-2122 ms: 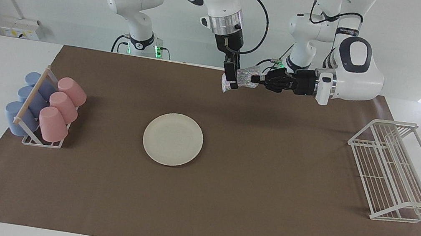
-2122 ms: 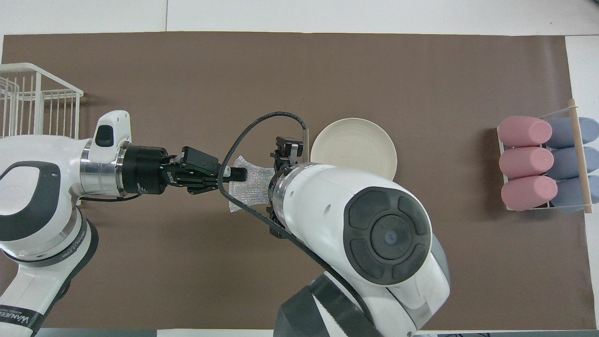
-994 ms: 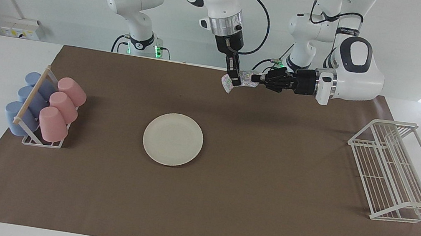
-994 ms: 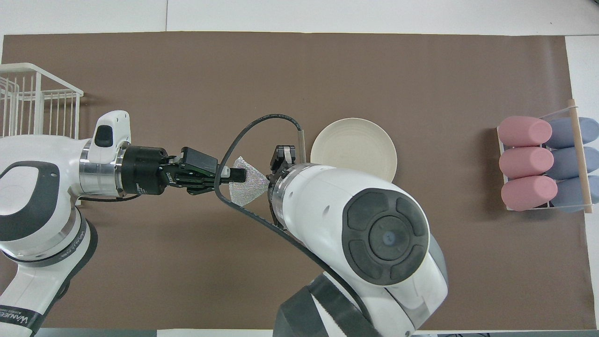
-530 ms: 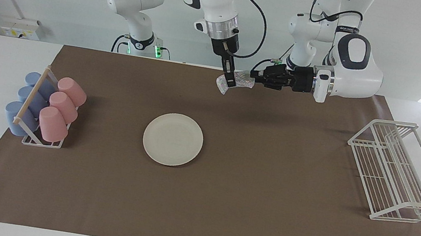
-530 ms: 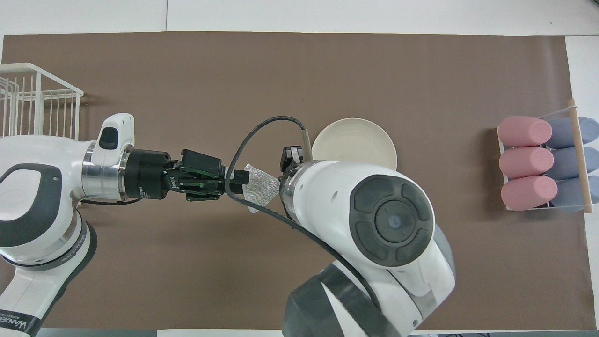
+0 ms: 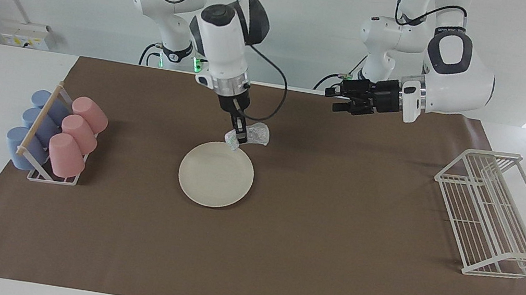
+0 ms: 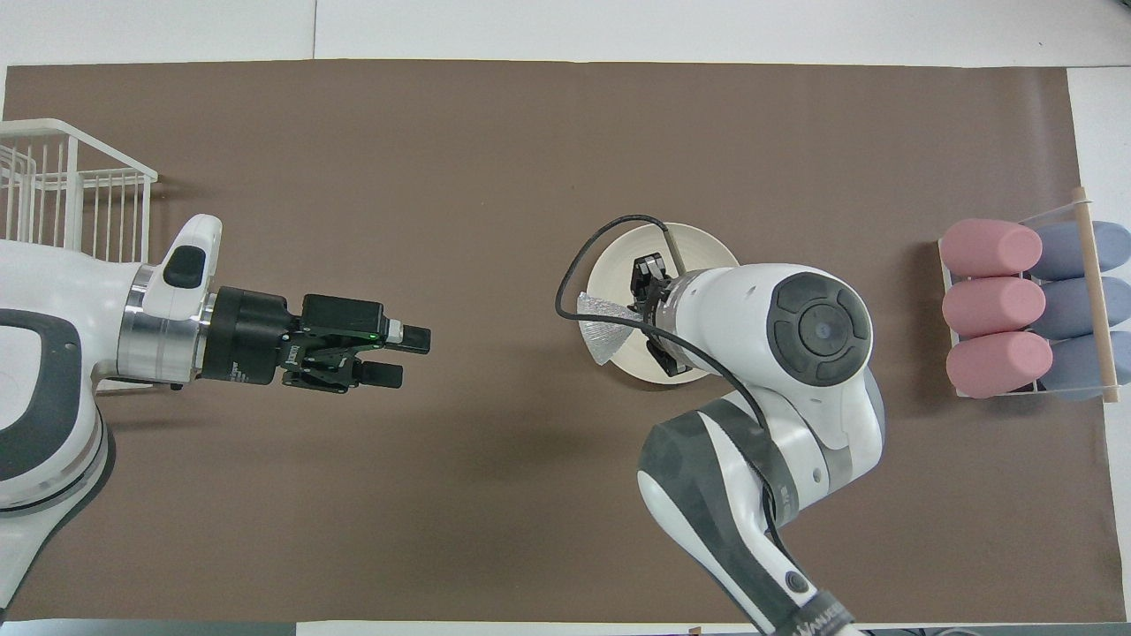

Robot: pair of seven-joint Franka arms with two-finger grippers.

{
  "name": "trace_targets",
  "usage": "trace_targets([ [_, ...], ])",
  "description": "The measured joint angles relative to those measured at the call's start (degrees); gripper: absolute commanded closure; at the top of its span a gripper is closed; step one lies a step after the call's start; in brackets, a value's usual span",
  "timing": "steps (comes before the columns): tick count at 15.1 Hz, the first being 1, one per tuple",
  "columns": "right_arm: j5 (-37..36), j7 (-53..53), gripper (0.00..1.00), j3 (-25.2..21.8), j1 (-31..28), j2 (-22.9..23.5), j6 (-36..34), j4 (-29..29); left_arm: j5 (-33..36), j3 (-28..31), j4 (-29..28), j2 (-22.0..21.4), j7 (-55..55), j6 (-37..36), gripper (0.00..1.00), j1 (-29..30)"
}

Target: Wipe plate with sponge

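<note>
Right tool [image 7: 238, 137], clenched on the small silvery, glittery soft sponge [image 7: 255, 133], hangs over the edge of the round, flat cream-white plate [image 7: 216, 174] that lies nearest the robots; the sponge juts sideways from the tool toward the left arm's end of the table [image 7: 277, 255]. In the facing view the sponge appears just above the plate's rim, and contact cannot be confirmed. Well apart from the right tool, the left tool [image 7: 334, 99] is up in the air over the brown mat [image 7: 338, 207], its fingers spread and grasping nothing; that arm is drawing back. Progress, as judged: the sponge is in hand and brought to the plate, while the wiping strokes across the plate's surface are not yet done.
</note>
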Motion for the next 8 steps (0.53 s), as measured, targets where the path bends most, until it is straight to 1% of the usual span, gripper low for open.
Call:
trace_targets([
  [2, 0.0, -5.7, 1.00, -0.1, -3.0, 2.5, 2.4, -2.1, 7.5, 0.2, 0.4, 0.0, 0.0, 0.0, 0.00, 0.3],
  [4, 0.0, -9.4, 1.00, -0.1, -4.9, 5.3, 4.1, -2.8, 16.0, 0.4, 0.7, 0.0, 0.0, 0.3, 0.00, 1.2],
  [7, 0.0, -10.1, 1.00, 0.1, -4.3, 10.1, 9.8, -3.8, 25.7, 0.4, 0.8, 0.0, 0.6, 0.5, 0.00, 4.6],
  [8, 0.0, -10.1, 1.00, 0.1, -3.9, 10.0, 10.3, -3.6, 28.3, 0.5, 0.8, 0.0, 1.4, 0.6, 0.00, 5.7],
])
